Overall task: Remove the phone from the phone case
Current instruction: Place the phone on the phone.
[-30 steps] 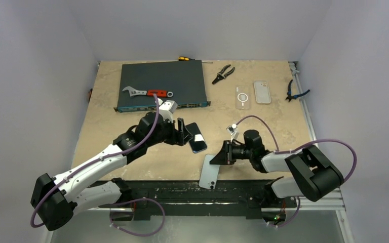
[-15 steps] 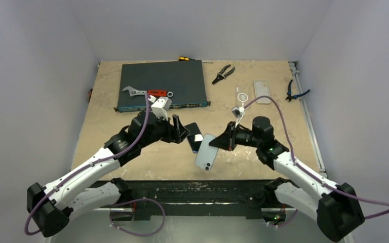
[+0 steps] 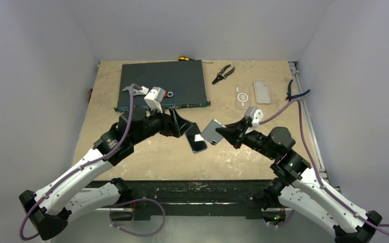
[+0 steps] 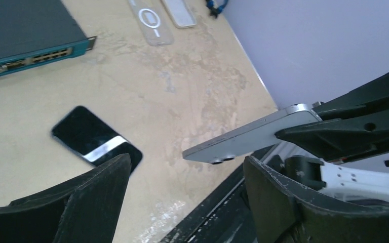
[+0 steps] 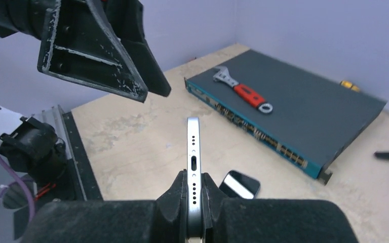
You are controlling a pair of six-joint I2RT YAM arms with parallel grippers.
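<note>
While my right gripper [image 3: 226, 133] is clenched on the silver phone [image 3: 211, 131], pinching its two flat faces and holding it tilted in the air over the middle of the table [image 3: 106, 126], my left gripper [image 3: 181, 125] hangs released. Its fingers [image 4: 96, 202] are spread wide, just beside the phone's free end and apart from it. The phone's metal edge, with port and speaker holes, faces my right wrist camera.

Items lying around, as I see them:
- Dark phone [image 3: 197, 140]: flat on the table, screen up, under the gap between my two grippers, touched by neither.
- Clear case with a ring [image 3: 242, 97]: flat, toward the far right corner, well apart from the held phone.
- Pale second case [image 3: 262, 91]: just beside the ringed one, on the side toward the right edge.
- Network switch [image 3: 162, 83]: at the far edge, left of centre.
- Red-handled wrench [image 5: 243, 93]: lying on top of the switch; from above, my left wrist covers part of it.
- Screwdriver [image 3: 185, 58]: at the far edge, behind the switch.
- Black pliers [image 3: 223, 74]: near the far edge, between switch and cases.
- Blue-handled pliers [image 3: 294, 91]: at the right edge.
</note>
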